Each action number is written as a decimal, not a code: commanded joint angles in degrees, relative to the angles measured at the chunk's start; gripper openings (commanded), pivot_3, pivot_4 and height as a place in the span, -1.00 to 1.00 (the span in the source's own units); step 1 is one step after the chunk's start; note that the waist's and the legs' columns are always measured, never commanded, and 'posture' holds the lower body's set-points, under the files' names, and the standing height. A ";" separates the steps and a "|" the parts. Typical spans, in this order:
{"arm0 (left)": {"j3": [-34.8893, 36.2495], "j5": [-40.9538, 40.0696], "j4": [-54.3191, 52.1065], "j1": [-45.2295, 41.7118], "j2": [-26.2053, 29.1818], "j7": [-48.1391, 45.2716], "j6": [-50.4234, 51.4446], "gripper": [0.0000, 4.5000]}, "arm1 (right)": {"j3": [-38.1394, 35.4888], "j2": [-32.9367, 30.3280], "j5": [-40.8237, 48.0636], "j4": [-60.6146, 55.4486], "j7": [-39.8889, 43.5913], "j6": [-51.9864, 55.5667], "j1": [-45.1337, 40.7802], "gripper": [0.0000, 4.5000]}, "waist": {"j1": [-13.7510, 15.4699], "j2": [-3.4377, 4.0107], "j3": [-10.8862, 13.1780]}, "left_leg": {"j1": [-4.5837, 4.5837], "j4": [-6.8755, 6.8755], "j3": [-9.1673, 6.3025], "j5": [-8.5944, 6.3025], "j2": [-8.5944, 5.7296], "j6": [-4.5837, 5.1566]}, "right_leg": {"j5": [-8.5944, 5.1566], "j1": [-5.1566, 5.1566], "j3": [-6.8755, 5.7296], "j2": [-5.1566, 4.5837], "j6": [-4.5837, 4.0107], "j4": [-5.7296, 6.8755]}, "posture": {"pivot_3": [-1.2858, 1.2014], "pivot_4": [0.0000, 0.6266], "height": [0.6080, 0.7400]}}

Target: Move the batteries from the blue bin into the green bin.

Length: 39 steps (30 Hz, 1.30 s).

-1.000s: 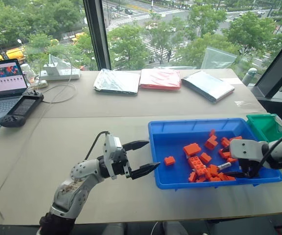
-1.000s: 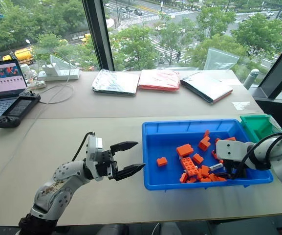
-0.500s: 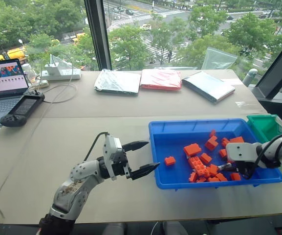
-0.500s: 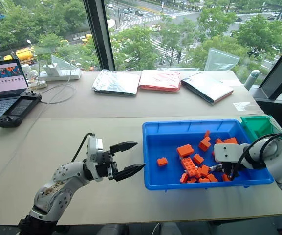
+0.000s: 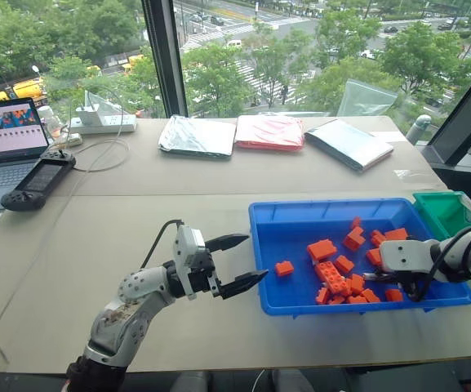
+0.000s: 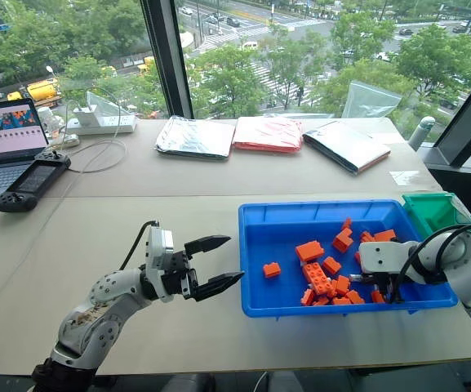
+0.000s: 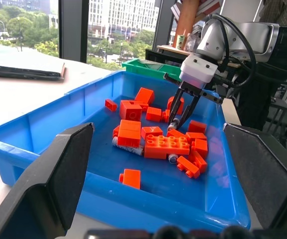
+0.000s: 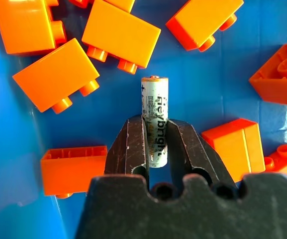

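The blue bin [image 5: 300, 211] lies on the table at the right and holds many orange bricks [image 5: 330, 273]. My right gripper [image 8: 154, 130] hangs over the bin's right part, shut on one of the batteries [image 8: 154, 117], which stands out past the fingertips above the blue floor. The left wrist view shows this gripper [image 7: 175, 124] raised a little over the bricks. Two more batteries [image 7: 128, 143] [image 7: 172, 158] lie among the bricks. The green bin [image 5: 447, 211] stands just beyond the blue bin's far right corner. My left gripper [image 5: 256, 256] is open, level, just left of the blue bin.
Along the back of the table lie a silver pouch [image 5: 196, 135], a red pouch [image 5: 268, 131] and a silvery-white pouch with a dark edge [image 5: 349, 143]. A laptop [image 5: 5, 147], a black handheld controller [image 5: 37, 181] and a power strip [image 5: 100, 124] with cables sit at the far left.
My right gripper has closed on a battery among the bricks and risen with it, tilting as it went. The left arm has stayed where it was.
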 commanded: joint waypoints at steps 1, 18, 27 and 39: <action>0.84 -1.01 -2.49 -0.07 0.54 -0.25 -0.09 1.00 | -8.92 2.49 0.57 -4.83 -10.99 14.17 -0.22 -0.89 | 0.01 0.00 0.00 | 0.01 0.00 0.01 0.00 -0.01 0.00 | 0.00 0.00 0.01 -0.01 0.00 0.01 | 0.03 -0.52 1.00; 1.03 -1.47 -2.46 -0.34 0.94 -0.44 0.62 1.00 | -10.72 6.01 -9.46 2.87 -39.60 33.44 -5.20 -0.45 | -0.15 0.04 -0.02 | -0.04 -0.02 0.10 0.00 -0.10 0.00 | 0.00 -0.06 0.04 0.00 0.00 0.01 | 0.03 -0.52 1.00; 1.10 -1.34 -1.87 -0.54 0.65 -0.75 0.23 1.00 | -12.90 6.40 -6.10 0.56 -38.06 32.15 -5.50 0.89 | -0.15 0.04 -0.02 | -0.05 -0.02 0.11 0.00 -0.10 0.00 | 0.00 -0.06 0.04 0.01 0.00 0.01 | 0.03 -0.52 1.00; 0.95 -1.12 -1.96 -0.23 0.11 -0.39 0.20 1.00 | -10.13 10.20 23.38 -32.34 -19.72 47.85 3.46 0.99 | 0.49 0.02 -0.01 | -0.15 0.03 -0.06 -0.01 -0.01 0.03 | -0.01 -0.02 -0.05 0.02 0.02 -0.08 | 0.03 -0.52 1.00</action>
